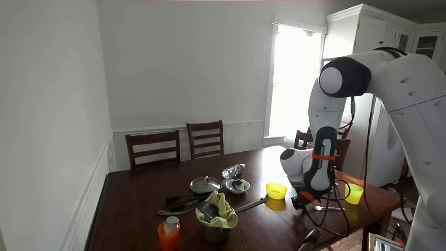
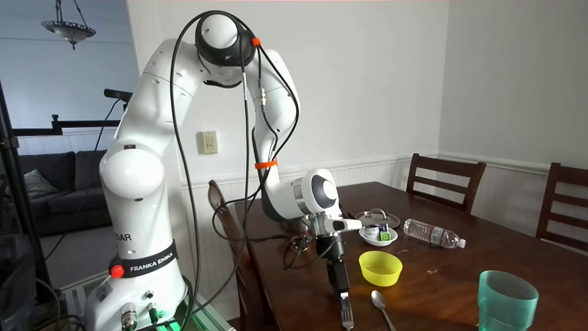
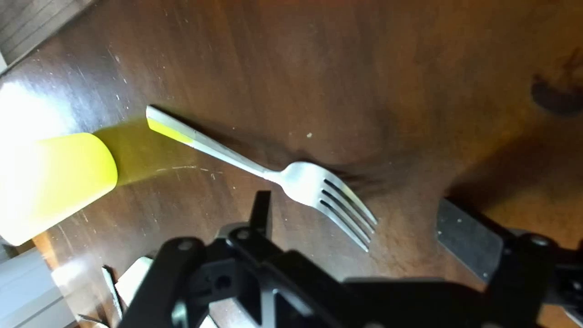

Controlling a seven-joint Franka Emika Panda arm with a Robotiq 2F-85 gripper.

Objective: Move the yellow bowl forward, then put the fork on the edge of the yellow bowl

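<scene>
Likely needs wrist turn before pinching fork (image 3: 273, 176), centre of wrist view, slanting upper left to lower right, more along than across closing line of gripper (image 3: 359, 217) with fingers (image 3: 471, 241) wide apart.

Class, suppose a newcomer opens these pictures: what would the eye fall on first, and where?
The white arm probably wins, bending down over the dark table in both exterior views. Next comes the yellow bowl, on the table near the spoon. In the wrist view, the fork lies near the open gripper.

Home: dining table (image 1: 136, 190), sofa (image 2: 62, 197)
</scene>
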